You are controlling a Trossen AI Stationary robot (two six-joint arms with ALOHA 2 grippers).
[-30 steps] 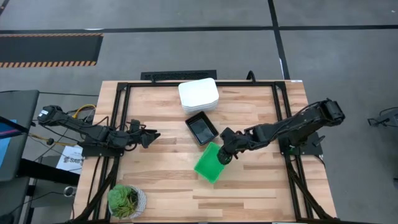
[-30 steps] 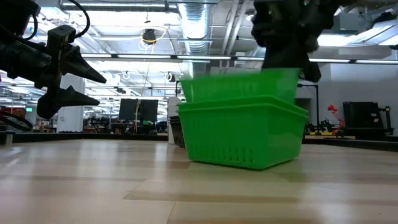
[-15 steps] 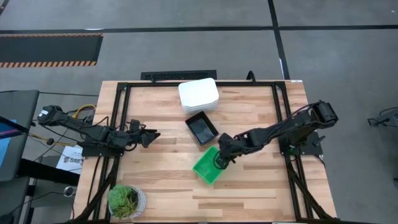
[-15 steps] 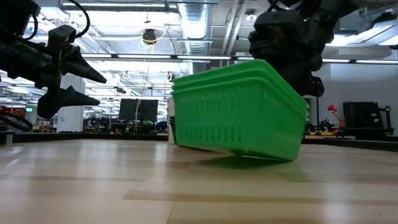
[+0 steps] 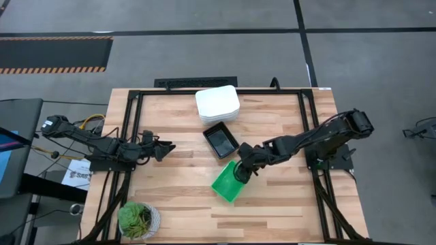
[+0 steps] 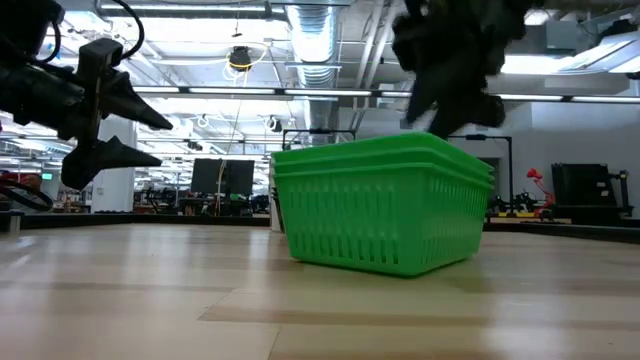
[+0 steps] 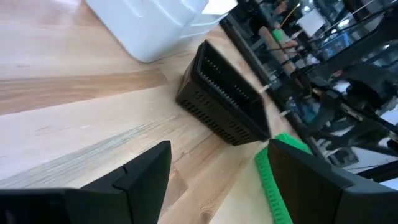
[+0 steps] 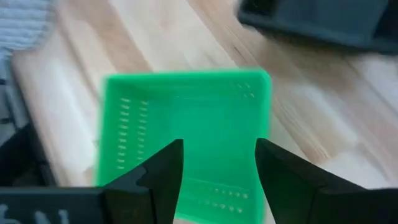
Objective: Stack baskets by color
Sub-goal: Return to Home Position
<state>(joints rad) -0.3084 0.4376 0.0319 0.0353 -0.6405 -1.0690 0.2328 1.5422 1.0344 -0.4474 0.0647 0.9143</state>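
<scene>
A stack of green baskets stands flat on its bottom near the table's middle, nested rim in rim. My right gripper hangs open just above the stack's right end, its fingers over the basket's hollow. A black basket stands just beyond the green stack, and a stack of white baskets stands at the far edge. My left gripper waits open at the table's left, above the wood.
A round potted plant stands at the near left corner. Bare wood lies between the left gripper and the green stack, and along the near edge to the right of the plant. A dark frame borders the table.
My right gripper has let go of the upper green basket, dipped toward the near edge and risen again. That basket hung above the lower one, then the stack tipped with its left side lifted. Now both sit nested and level on the table.
</scene>
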